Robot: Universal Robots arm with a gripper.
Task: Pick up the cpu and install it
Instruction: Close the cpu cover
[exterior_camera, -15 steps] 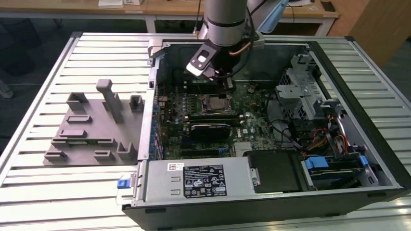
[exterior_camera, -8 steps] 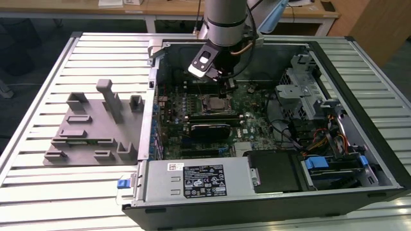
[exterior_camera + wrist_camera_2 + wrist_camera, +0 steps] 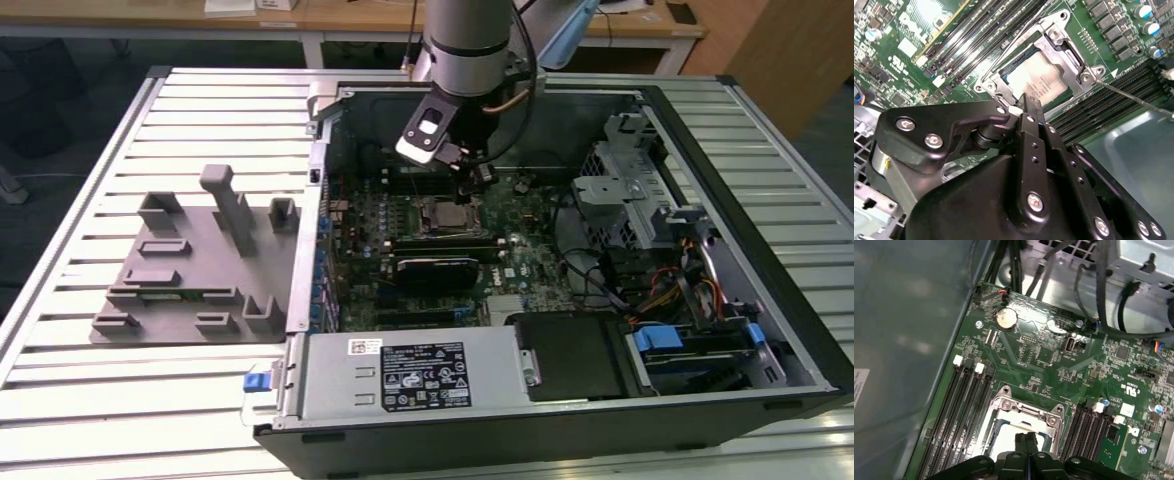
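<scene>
Second wrist view gives me the cpu (image 3: pixel 1038 82) lying flat in the socket (image 3: pixel 1066 47) on the board (image 3: pixel 884 75), silver top up. My gripper (image 3: pixel 1030 102) sits right at its edge, fingers pressed together with nothing I can see between them. From the exterior view I have the arm reaching down into the open case (image 3: pixel 534 440), directly over that socket. I judge the chip light, thin and stiff, slick on its metal face and delicate underneath, so I would hold it only by two opposite edges and keep it level.
</scene>
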